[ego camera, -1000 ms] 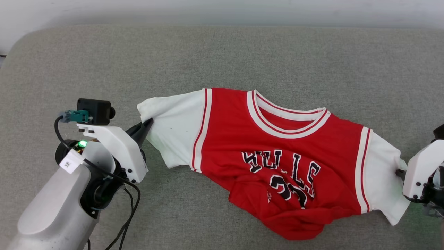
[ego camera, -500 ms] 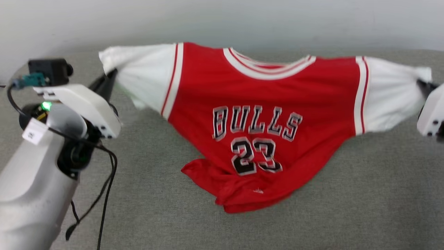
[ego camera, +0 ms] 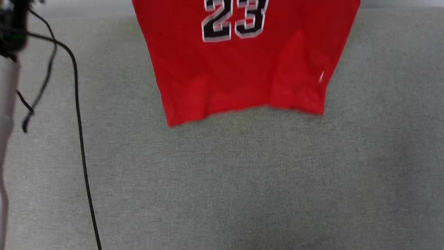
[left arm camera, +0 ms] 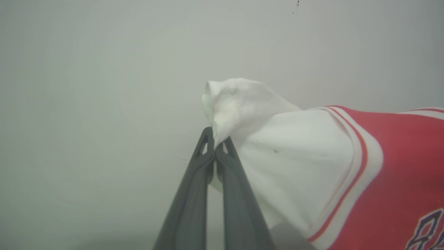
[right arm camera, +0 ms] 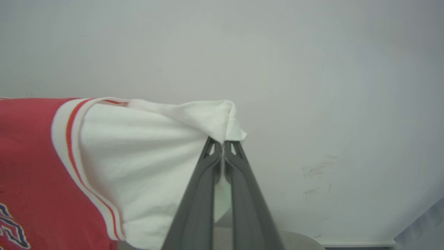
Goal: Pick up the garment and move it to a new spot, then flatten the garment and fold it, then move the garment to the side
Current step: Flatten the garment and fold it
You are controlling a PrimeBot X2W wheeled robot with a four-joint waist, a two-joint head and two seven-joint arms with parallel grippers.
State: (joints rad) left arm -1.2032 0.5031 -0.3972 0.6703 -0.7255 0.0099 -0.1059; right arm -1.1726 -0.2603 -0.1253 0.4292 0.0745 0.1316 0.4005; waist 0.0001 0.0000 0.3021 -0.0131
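The garment (ego camera: 239,62), a red jersey with a black-and-white "23", hangs in the air above the grey surface, its lower hem loose and its upper part cut off by the head view's top edge. In the left wrist view my left gripper (left arm camera: 215,144) is shut on the tip of one white sleeve (left arm camera: 288,163), beside the red body (left arm camera: 402,180). The right wrist view has my right gripper (right arm camera: 222,145) shut on the tip of the other white sleeve (right arm camera: 149,163). The shirt is stretched between the two grips in front of a pale wall.
A grey fabric-covered surface (ego camera: 242,184) spreads below the hanging shirt. A black cable (ego camera: 79,132) dangles down the left side beside my pale left arm (ego camera: 5,114). A pale wall (left arm camera: 104,104) stands behind the raised grippers.
Both arms have lifted the garment off the surface by its sleeves, and it now hangs spread out. The right gripper has closed on its sleeve. The head view has shifted too.
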